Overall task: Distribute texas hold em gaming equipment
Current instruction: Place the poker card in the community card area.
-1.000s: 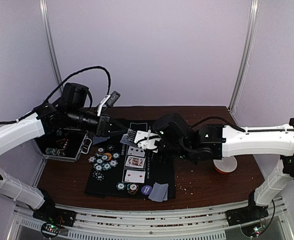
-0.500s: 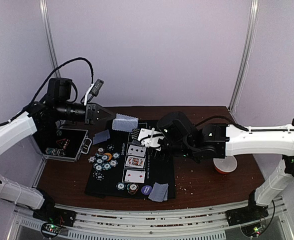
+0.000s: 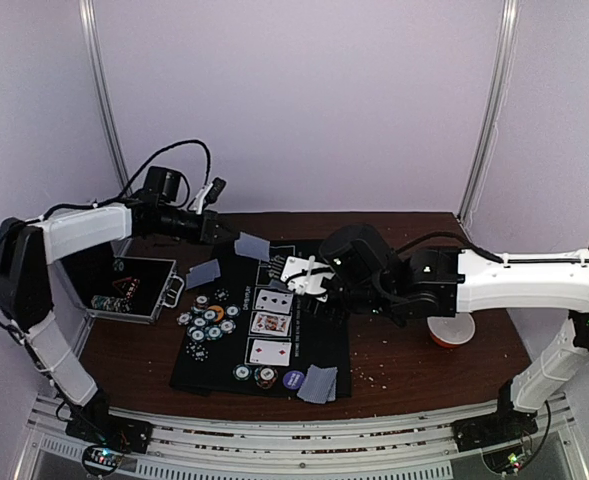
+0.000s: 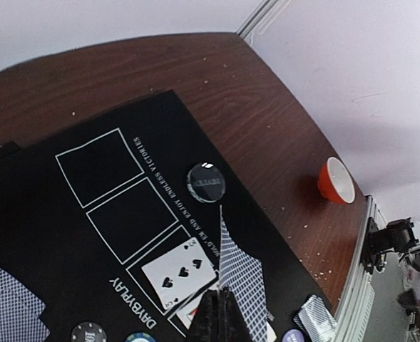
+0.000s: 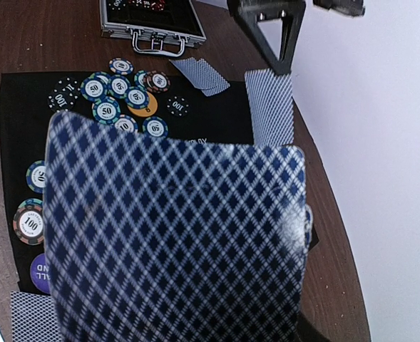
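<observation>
The left arm [image 3: 84,228] is seen raised from its base at the near left corner of the table [image 3: 404,360], folded at the elbow and stretched toward the far edge. The left gripper [image 3: 221,229] is held level, its jaws pressed together on the edge of a playing card [image 3: 251,246]. The right arm [image 3: 524,280] is lifted from the near right corner, bent high at the right edge, and its forearm is laid out level toward the table's middle. The right gripper [image 3: 299,272] is closed part-way on the deck of cards, whose back is turned to the wrist camera.
</observation>
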